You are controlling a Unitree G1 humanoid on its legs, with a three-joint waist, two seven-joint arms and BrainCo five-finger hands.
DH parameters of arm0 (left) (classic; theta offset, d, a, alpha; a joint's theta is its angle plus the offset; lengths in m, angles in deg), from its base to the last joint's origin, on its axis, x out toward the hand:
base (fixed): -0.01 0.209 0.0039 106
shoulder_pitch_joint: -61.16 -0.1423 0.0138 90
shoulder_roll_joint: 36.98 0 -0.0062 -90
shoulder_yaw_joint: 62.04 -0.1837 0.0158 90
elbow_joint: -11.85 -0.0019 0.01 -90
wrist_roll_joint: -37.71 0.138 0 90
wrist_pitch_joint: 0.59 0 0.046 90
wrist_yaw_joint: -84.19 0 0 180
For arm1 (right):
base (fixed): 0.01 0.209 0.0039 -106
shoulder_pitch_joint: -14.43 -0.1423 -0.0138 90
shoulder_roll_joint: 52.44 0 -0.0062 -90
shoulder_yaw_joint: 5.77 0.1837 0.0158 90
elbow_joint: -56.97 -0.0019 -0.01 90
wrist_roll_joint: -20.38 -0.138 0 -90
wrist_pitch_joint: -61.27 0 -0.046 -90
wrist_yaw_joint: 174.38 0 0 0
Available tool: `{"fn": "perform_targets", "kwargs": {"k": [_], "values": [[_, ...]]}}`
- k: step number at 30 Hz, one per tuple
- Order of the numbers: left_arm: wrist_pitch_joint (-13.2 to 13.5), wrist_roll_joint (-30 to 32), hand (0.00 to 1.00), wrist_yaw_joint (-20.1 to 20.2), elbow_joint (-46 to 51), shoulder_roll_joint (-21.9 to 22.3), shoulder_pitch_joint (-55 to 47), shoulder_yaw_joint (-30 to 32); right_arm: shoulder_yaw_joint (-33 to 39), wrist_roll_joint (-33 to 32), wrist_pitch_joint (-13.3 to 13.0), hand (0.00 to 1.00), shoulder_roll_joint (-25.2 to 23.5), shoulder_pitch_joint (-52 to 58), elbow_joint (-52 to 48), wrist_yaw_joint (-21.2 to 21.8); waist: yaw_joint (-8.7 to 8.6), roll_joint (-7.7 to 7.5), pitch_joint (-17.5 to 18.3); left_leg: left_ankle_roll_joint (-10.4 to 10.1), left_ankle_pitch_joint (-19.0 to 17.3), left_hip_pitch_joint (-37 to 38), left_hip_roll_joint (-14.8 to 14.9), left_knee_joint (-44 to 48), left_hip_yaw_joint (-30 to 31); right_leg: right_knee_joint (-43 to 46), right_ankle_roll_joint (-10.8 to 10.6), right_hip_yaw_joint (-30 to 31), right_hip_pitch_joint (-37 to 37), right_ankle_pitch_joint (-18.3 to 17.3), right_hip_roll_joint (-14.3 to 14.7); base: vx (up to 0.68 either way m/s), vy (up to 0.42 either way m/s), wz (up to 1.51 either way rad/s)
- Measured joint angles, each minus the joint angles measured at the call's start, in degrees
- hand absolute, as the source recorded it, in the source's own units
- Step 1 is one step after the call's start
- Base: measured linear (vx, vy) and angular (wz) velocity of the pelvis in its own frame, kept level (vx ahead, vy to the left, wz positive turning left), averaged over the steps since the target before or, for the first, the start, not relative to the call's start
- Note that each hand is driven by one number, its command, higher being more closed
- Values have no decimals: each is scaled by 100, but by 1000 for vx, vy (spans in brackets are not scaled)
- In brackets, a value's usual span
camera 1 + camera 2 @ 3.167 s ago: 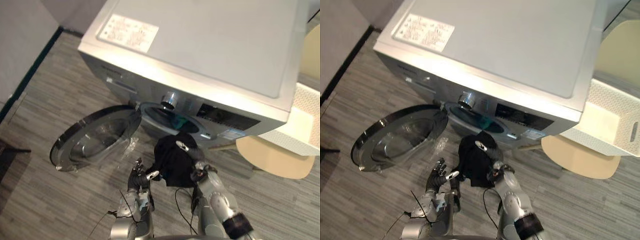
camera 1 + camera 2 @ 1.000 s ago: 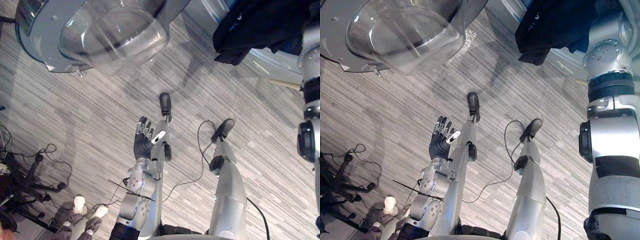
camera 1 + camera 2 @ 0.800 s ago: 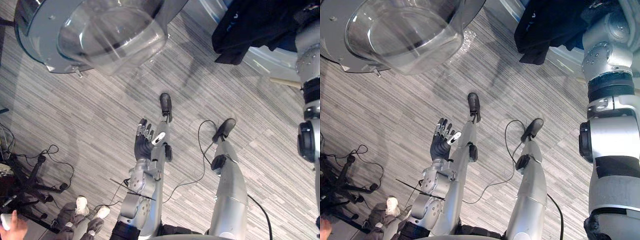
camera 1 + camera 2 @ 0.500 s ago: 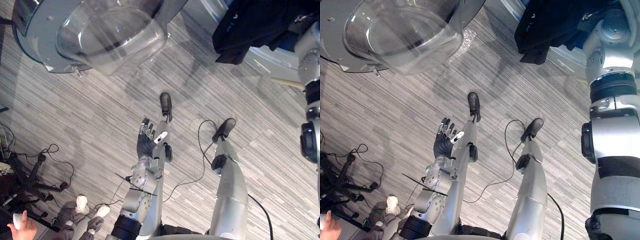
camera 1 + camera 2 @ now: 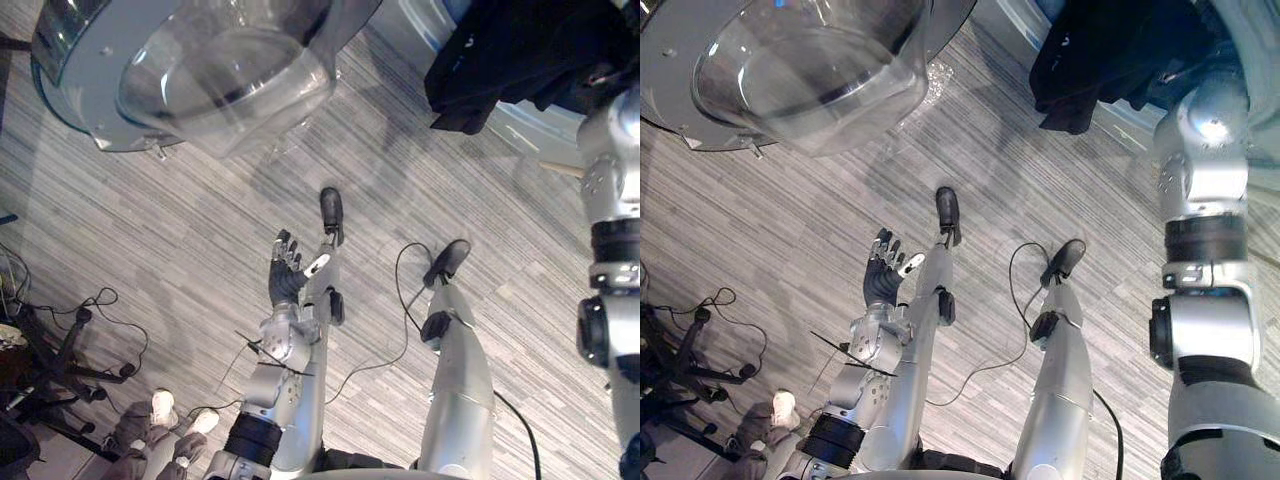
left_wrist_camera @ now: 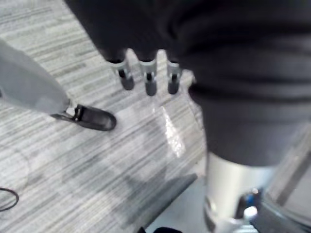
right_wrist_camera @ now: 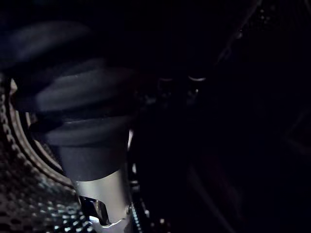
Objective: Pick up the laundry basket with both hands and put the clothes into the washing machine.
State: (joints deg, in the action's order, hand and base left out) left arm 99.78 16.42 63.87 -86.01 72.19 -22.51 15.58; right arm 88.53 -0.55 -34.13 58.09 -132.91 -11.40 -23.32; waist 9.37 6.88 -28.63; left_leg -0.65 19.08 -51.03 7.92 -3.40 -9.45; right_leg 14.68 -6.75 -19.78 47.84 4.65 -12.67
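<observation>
1. Hanging over the lower rim of the washing machine (image 5: 525,125) opening at the far right, the black clothes (image 5: 520,45) are lying partly inside the drum (image 7: 19,204).
2. The right arm (image 5: 1200,190) is leading up into that opening. The right hand (image 7: 77,102) is sitting in the dark among the clothes, and its grasp cannot be told.
3. The left hand (image 5: 286,278) is hovering above the grey carpet (image 5: 150,230), fingers (image 6: 148,80) straight and spread, holding nothing.
4. The glass door (image 5: 200,70) is standing open at the far left.
</observation>
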Motion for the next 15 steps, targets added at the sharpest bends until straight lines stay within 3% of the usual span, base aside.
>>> {"fn": "perform_targets", "kwargs": {"k": [7,15], "values": [[-27,220,0,-96,-82,5,-12,236,668,603,-49,0,-1055,1113,-1322,-143,-146,-287,8,-1,-3,35,-11,14,90,-24,-1,-47,-70,-39,-10,41,-33,4],[-75,420,0,-114,-78,13,-68,415,617,1276,-72,0,-2328,2553,-2501,-137,-342,-659,14,31,-139,125,-58,94,159,20,-38,-74,-185,-138,-60,32,-40,4]]}}
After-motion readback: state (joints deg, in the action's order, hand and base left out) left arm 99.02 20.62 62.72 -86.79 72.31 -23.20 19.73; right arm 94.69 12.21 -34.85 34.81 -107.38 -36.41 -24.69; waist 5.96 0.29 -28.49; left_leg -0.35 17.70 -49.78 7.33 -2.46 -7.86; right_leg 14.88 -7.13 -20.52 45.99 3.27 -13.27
